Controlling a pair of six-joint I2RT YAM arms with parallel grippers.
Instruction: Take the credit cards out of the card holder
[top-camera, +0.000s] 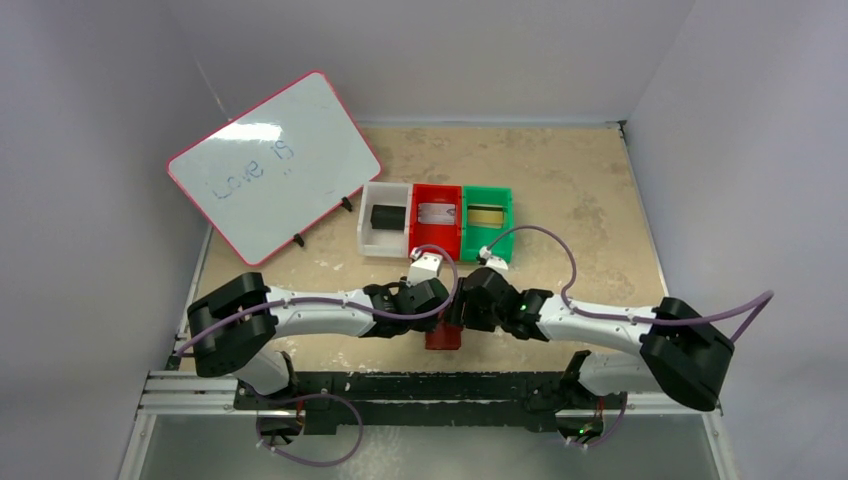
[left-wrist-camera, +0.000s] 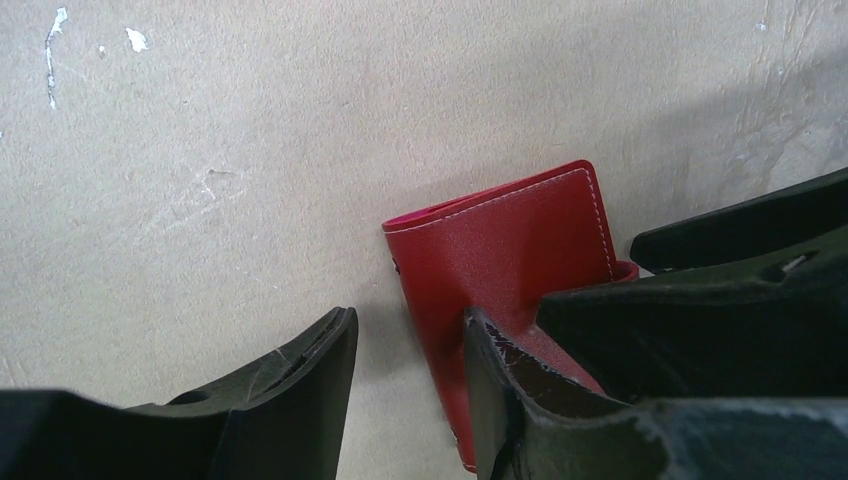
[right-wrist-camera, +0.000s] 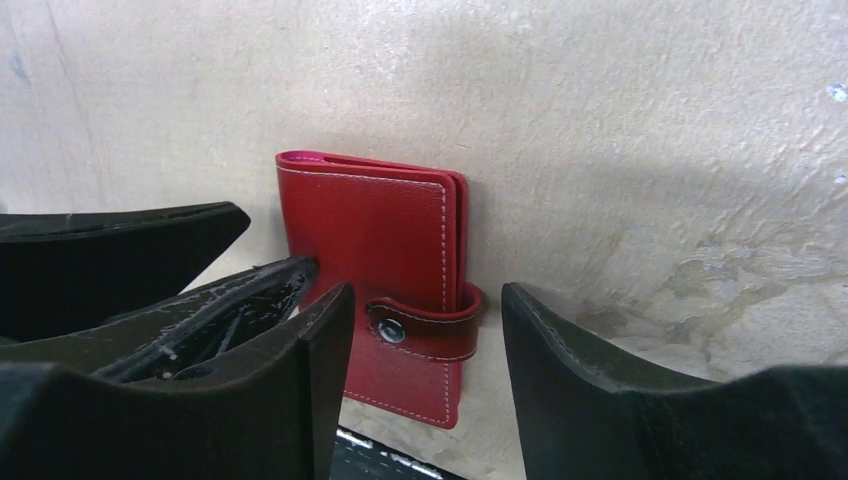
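From above, the left arm (top-camera: 310, 310) and right arm (top-camera: 600, 320) reach in low from either side, elbows out, and meet over the card holder (top-camera: 443, 338). It lies on the table (top-camera: 560, 200) close to the near edge. Further back is a row of bins: a white bin (top-camera: 385, 250) with a black card (top-camera: 385, 215), a red bin (top-camera: 436, 245) with a silver-grey card (top-camera: 437, 213), and a green bin (top-camera: 500, 240) with a gold card (top-camera: 486, 215) (cards by the look of them, small as they are). A whiteboard (top-camera: 272, 165) leans at the back left.

In the left wrist view, the left gripper (left-wrist-camera: 410, 320) has its jaws apart. One finger lies over the holder's cover, the other is off to the side above bare table, and nothing is pinched.

In the right wrist view, the right gripper (right-wrist-camera: 428, 295) is also spread, bracketing the holder's tab side without clamping it. The snap tab (right-wrist-camera: 425, 325) is fastened and the holder is shut.

I'd say the step in hand is getting the holder open (whether any cards are inside, I can't tell). The next move calls for one gripper to pin the cover while the other catches that tab and pops the snap.
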